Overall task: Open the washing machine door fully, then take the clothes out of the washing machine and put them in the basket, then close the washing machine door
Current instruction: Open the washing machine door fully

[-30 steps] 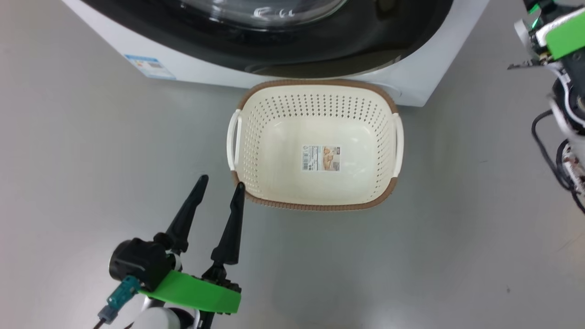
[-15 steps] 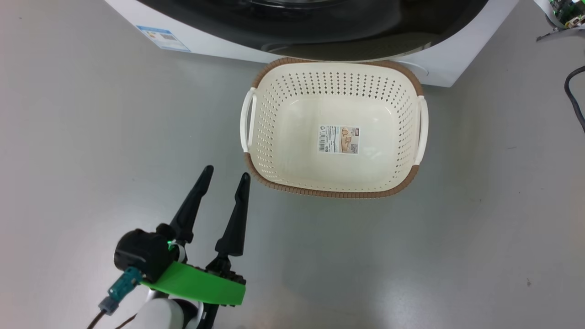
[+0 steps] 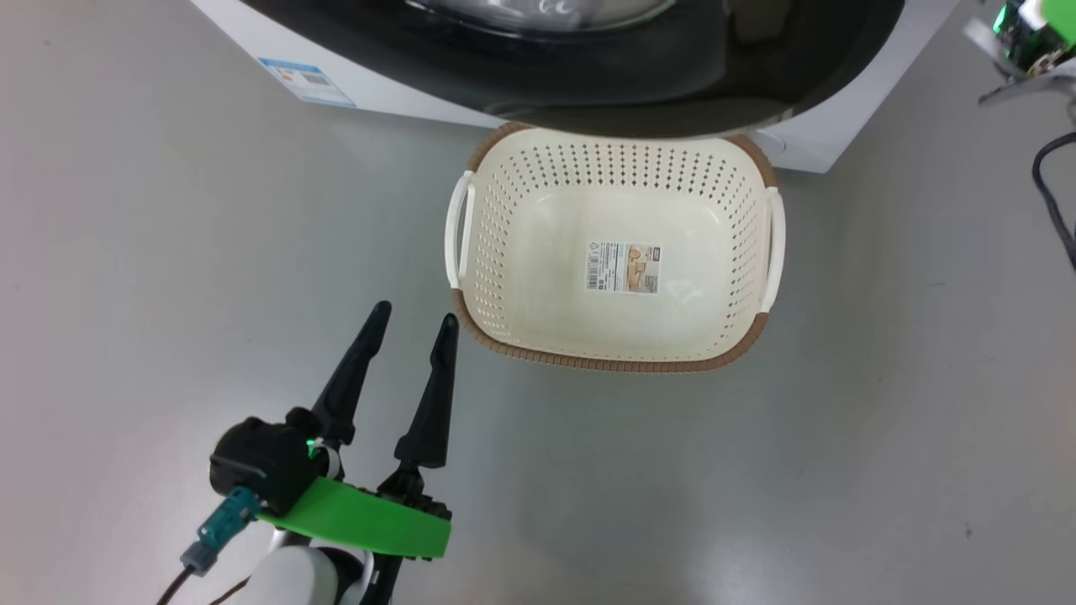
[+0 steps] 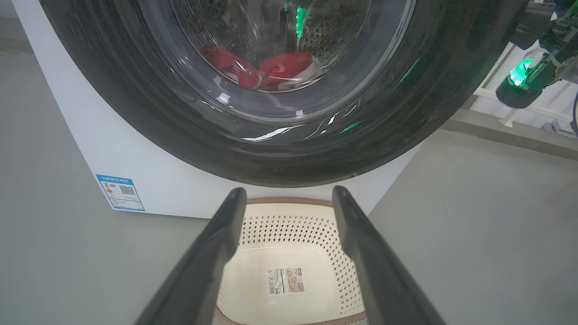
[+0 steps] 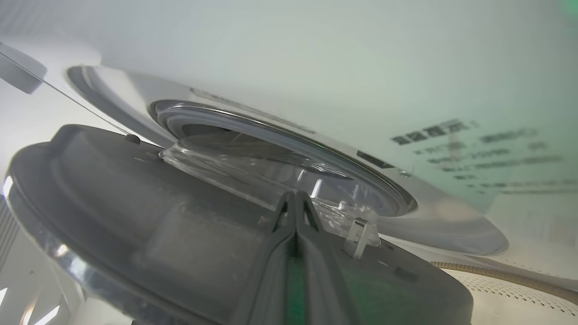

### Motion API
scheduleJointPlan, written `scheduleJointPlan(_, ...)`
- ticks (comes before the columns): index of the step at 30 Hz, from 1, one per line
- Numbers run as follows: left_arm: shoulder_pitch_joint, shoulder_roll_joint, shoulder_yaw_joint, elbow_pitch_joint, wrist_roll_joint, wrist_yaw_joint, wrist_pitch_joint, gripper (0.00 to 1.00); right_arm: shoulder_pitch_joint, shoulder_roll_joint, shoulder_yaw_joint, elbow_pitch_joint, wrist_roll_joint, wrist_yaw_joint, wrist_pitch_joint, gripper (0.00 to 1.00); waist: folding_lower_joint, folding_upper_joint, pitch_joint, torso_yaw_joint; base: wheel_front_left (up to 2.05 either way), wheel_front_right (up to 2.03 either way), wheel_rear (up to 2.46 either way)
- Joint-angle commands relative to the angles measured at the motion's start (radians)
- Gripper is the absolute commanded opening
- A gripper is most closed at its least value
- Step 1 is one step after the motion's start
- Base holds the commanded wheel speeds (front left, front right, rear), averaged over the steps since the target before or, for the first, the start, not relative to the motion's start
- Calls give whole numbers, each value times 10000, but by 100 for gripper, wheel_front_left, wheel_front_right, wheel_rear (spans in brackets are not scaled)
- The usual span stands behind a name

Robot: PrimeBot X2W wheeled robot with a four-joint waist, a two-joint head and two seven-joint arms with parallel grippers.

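- Looks like a robot test lab set up for laundry
- Bare grey floor (image 3: 168,252); in the head view, a white washer (image 3: 395,88) stands at 12 o'clock
- Loose black cable (image 3: 1042,185) at 3 o'clock

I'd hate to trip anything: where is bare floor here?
Grey floor is bare left of the cream perforated plastic basket, around the open left pincer, and right of it. Crowded where basket meets the white washing machine.
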Motion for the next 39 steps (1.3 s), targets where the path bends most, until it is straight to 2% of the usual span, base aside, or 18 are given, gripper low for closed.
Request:
scheduleJointPlan(1, 84, 123, 358, -148, 41, 51, -120, 100, 464, 395, 140, -416, -52, 79, 165, 0, 0, -1, -196, -69, 0, 0, 0)
scheduleJointPlan(25, 826, 123, 530, -14, 353, 4, -120, 100, 2686, 1158, 76, -1146, -182, 79, 941, 0, 0, -1, -1647, -324, 0, 0, 0)
scheduleJointPlan(39, 1198, 123, 760, -58, 469, -18, -120, 100, 3470, 1649, 95, -1481, -253, 79, 1658, 0, 0, -1, -2019, -474, 0, 0, 0)
